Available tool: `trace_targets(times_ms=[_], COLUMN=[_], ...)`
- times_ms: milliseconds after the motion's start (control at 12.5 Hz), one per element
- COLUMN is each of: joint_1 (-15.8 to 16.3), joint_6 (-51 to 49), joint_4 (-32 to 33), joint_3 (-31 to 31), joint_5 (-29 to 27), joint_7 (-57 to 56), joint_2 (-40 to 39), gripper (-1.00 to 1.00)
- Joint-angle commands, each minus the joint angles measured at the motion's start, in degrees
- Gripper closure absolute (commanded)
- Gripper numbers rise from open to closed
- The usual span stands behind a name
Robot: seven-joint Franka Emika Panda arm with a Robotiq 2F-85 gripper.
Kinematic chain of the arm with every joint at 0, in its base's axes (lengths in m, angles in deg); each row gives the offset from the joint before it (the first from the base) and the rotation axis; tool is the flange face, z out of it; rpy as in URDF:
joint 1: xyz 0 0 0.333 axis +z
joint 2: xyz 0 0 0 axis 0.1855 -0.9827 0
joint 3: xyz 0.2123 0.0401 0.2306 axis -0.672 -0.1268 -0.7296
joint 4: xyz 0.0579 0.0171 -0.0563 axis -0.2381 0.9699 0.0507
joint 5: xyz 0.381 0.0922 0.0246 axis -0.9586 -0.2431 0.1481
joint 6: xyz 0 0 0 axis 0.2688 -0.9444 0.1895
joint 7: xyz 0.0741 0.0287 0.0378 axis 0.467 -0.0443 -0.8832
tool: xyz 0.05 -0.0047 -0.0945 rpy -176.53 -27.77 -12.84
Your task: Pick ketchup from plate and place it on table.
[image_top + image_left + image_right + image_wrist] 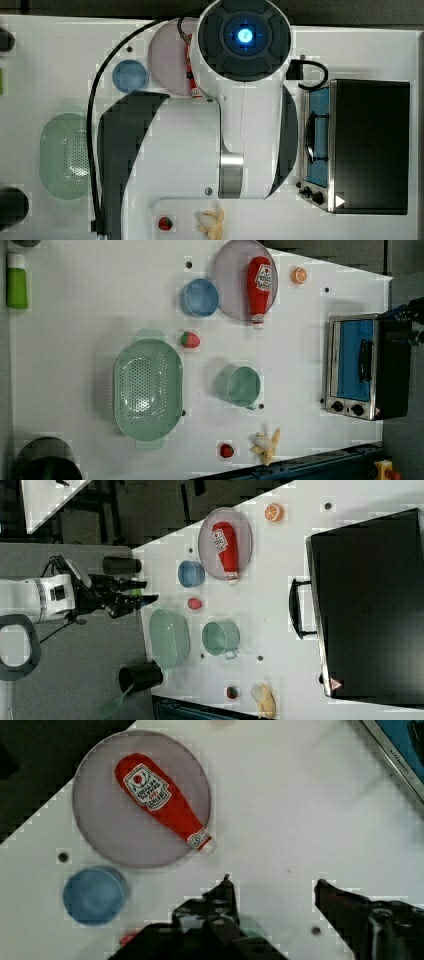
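Note:
The red ketchup (162, 802) bottle with a white label lies flat on the pale mauve plate (100, 825), its white cap poking past the rim onto the white table (300, 810). My gripper (274, 884) hangs open and empty well above the table, off to the cap side of the bottle and not touching it. From the right view the gripper (149, 599) stands far from the tabletop, high above the ketchup (227, 547) and plate (207, 545). The left view shows the ketchup (259, 287) on the plate (232, 280). In the top view my arm (244, 37) covers most of the bottle.
A blue round dish (200, 297) sits beside the plate, with a strawberry piece (190, 340) near it. A green perforated basket (147, 390), a green cup (242, 386), an orange slice (299, 275), a banana (265, 445) and a toaster oven (360, 365) also stand on the table.

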Motion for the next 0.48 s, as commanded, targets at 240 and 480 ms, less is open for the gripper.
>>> trace_targets(times_ms=[240, 480], joint_1=[-5.3, -5.0], joint_6=[-8.5, -6.0], joint_4=[3.6, 3.6], joint_3=[-3.0, -3.8], joint_5=[-0.8, -0.9], joint_7=[1.7, -0.4], joint_2=[8.8, 4.3], gripper=[-0.99, -1.00])
